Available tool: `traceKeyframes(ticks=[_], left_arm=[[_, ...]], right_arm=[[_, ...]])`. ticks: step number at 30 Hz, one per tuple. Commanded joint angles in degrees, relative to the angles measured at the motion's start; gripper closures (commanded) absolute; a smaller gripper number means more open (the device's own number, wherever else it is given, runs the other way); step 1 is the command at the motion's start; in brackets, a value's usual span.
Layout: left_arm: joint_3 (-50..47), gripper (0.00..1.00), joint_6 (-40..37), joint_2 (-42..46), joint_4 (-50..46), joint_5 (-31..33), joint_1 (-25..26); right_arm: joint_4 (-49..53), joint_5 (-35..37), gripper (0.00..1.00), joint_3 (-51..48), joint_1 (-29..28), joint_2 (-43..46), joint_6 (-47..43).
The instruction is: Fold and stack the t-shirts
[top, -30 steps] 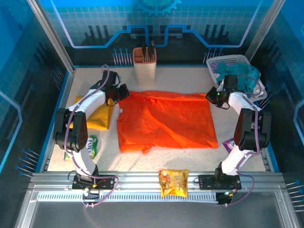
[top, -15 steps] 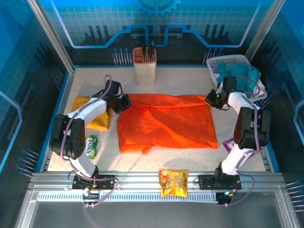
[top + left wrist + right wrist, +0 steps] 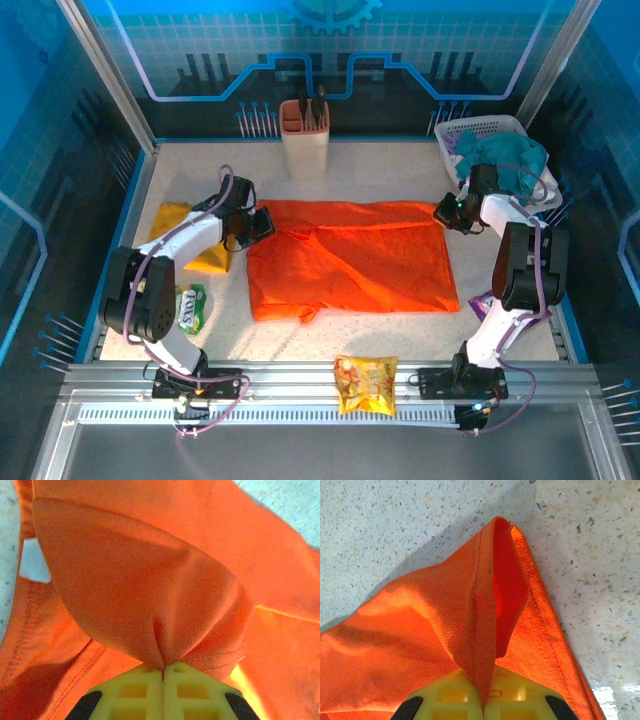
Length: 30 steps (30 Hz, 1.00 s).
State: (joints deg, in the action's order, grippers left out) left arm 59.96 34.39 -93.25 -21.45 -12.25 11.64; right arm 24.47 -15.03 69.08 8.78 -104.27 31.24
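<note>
"Speckled white tabletop, what's on it?"

"I see the bright orange cotton t-shirt spread flat at centre. My left gripper pinches its far left corner, and my right gripper pinches the far right one. The mustard yellow cotton shirt lies further left, its middle hidden under my left arm."

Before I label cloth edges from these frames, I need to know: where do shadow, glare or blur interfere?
Top external: sharp, evenly lit, blue cast at the edges, orange t-shirt heavily saturated. Left wrist: cloth slightly soft up close, deep shadow lower left. Right wrist: weave crisp, shadow on the table beside the shirt corner, slight glare lower right.
</note>
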Motion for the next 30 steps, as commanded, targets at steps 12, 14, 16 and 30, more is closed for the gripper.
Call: traceKeyframes(ticks=[12,14,16,30], left_arm=[[4.6,0.58,-4.5,2.9,-12.0,2.9,-3.1],[7.4,0.57,-5.5,3.1,-13.1,3.3,-4.3],[10.5,0.57,-6.2,2.5,-14.2,3.2,-5.3],[19.0,0.58,-2.6,-9.2,-5.9,-5.8,-5.5]], right_arm=[[6.7,2.6,0.36,4.0,0.5,2.9,-1.5],[7.4,4.2,0.33,4.9,-0.1,3.6,-1.9],[7.7,5.1,0.31,6.0,-0.6,3.7,-2.4],[0.9,-1.1,0.34,5.9,-4.7,0.4,-3.5]])
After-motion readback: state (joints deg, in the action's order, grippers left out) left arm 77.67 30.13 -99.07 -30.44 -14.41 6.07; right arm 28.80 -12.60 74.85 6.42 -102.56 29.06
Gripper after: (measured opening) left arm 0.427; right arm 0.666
